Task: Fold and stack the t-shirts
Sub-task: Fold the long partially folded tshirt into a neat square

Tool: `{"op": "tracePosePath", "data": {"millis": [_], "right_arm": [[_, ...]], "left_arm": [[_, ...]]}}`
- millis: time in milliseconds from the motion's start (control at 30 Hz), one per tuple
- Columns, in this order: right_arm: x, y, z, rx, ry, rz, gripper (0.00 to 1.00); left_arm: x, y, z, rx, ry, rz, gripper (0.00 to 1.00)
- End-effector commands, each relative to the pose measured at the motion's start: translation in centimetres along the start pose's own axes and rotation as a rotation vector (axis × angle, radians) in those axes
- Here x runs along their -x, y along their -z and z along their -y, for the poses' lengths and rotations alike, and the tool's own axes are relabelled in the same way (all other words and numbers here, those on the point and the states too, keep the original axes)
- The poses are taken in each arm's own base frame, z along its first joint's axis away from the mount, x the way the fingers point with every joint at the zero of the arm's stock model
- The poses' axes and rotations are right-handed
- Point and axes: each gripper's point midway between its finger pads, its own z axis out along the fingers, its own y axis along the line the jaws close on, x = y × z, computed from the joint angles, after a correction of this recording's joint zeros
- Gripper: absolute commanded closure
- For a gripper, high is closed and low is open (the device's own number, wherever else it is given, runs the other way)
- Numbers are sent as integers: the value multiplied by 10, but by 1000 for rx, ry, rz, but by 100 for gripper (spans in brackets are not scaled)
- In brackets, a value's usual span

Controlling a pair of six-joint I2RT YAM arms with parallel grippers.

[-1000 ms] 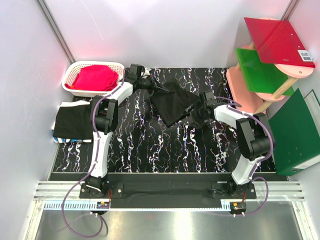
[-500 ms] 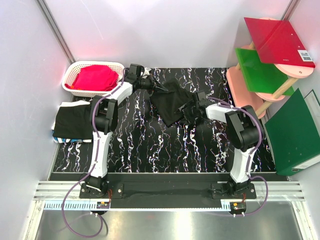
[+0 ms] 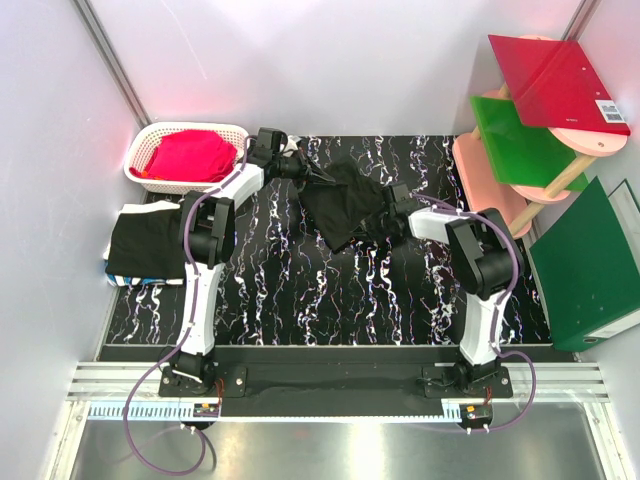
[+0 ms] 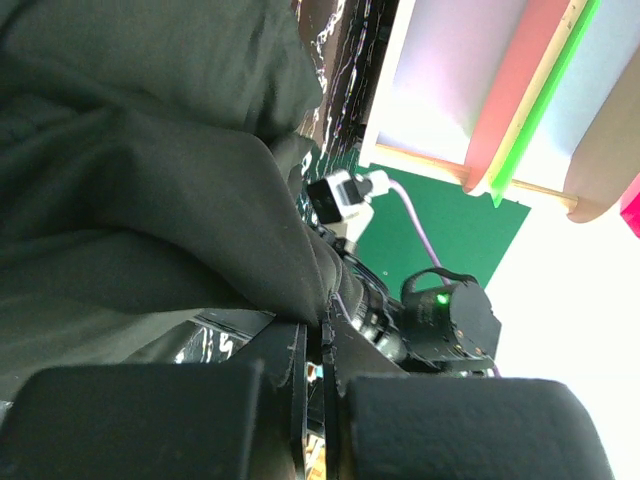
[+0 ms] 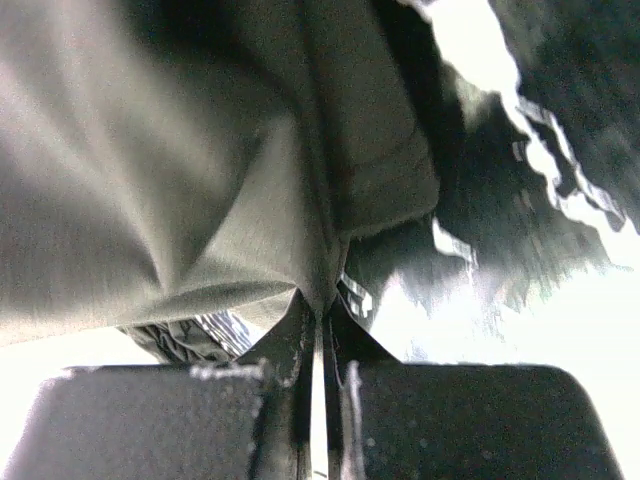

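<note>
Nearest, at the table's left edge, a folded pile of t-shirts (image 3: 145, 243) lies flat, so that part looks done. Mid-table, a black shirt (image 3: 345, 205) hangs bunched between the arms, left gripper (image 3: 312, 174) and right gripper (image 3: 392, 216) both pinched on its fabric (no fold made yet). Farthest, the basket (image 3: 137, 158) holds red cloth (image 3: 190, 155), probably waiting.

White basket (image 3: 137, 155) (red cloth (image 3: 192, 156) inside) — red folder (image 3: 558, 82), green folder (image 3: 518, 140).

Shirt: crumpled black cotton t-shirt (image 3: 345, 205), 12 o'clock, between left gripper (image 3: 308, 173) and right gripper (image 3: 388, 213).
Basket: white plastic mesh basket (image 3: 140, 152), 10 o'clock, red cloth (image 3: 192, 155) inside.
Stack: folded black shirts (image 3: 145, 243), 9 o'clock, before the basket.
Rack: pink tiered shelf (image 3: 478, 185), 2 o'clock.
</note>
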Motion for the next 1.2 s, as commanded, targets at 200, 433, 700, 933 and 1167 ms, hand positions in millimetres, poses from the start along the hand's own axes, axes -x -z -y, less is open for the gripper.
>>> {"op": "tracePosePath", "data": {"millis": [200,433,700,933,1167], "right_arm": [[0,70,-37,31,120,93,100],[8,79,-45,15,186,137,99],[-4,58,-23,-62,181,24,47],[-5,49,0,-120,165,13,35],[-4,42,13,-157,156,22,37]], "left_arm": [[7,10,19,-49,-59,4,100],[12,15,26,-52,-67,28,100],[15,18,31,-64,-69,33,100],[15,20,32,-67,-74,31,100],[15,20,29,-65,-69,29,100]]}}
